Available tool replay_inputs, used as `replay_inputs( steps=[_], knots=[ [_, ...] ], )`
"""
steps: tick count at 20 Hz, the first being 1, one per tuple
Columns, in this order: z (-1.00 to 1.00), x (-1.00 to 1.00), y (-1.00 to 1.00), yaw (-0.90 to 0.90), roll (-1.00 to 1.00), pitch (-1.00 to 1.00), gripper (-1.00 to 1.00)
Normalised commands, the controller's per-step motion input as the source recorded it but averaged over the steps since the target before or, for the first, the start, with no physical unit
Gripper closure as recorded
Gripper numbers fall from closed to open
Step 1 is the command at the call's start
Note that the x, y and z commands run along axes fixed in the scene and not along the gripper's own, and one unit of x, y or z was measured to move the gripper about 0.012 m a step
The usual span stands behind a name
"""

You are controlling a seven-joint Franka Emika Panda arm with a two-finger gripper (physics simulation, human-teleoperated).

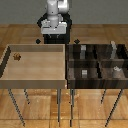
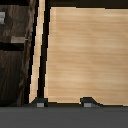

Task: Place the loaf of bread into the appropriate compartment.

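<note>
The loaf of bread is a tiny brown lump on the floor of the large light-wood bin, in its far corner at the exterior view's left. The dark striped four-cell tray stands to the bin's right. Its near-left cell holds a small grey cube. My gripper hangs high over the bin's far edge, well apart from the bread. In the wrist view my gripper is open with nothing between its fingertips. The bread is out of the wrist view.
Taller grey blocks stand in the tray's far cells. The bin's raised walls separate it from the tray. Both stand on thin metal legs. The wrist view shows the bin floor and part of the tray.
</note>
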Motion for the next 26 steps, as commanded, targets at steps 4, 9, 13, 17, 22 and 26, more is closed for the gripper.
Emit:
replay_inputs(
  steps=[4,9,13,17,22,26],
  knots=[
    [0.0,0.0,-0.25,0.0,0.0,0.0,-1.0],
    [0.0,0.0,-0.8,0.0,0.0,0.0,-1.0],
    [0.0,0.0,-1.0,0.0,0.0,0.0,-1.0],
    [0.0,0.0,-1.0,0.0,0.0,0.0,-1.0],
    [0.0,0.0,-1.0,0.0,0.0,0.0,-1.0],
    [0.0,0.0,-1.0,0.0,0.0,0.0,-1.0]
  ],
)
